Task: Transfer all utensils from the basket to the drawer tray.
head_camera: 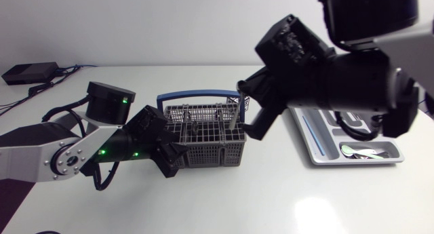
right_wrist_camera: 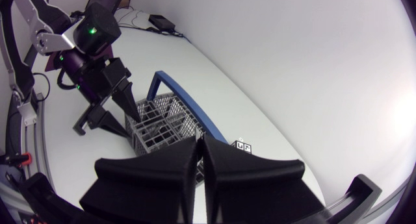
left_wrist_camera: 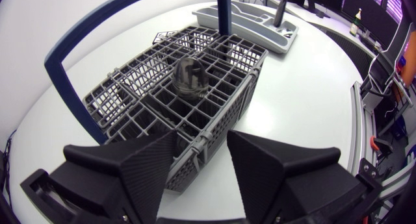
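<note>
Basket [head_camera: 210, 142] end wall stands between the spread fingers of left gripper [left_wrist_camera: 203, 145]; right gripper [right_wrist_camera: 201, 145], at basket's opposite end, has fingers pressed together. 1 small printed tag [right_wrist_camera: 244, 146] beside basket, unreadable.

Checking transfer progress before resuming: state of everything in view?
Grey plastic grid basket with blue handle: upright, handle raised, metal utensil standing inside.
Light grey compartmented drawer tray: lying flat, cutlery in more than one compartment.
Left gripper: open, basket corner between its fingers.
Right gripper: shut, by the basket's tray-side end.
</note>
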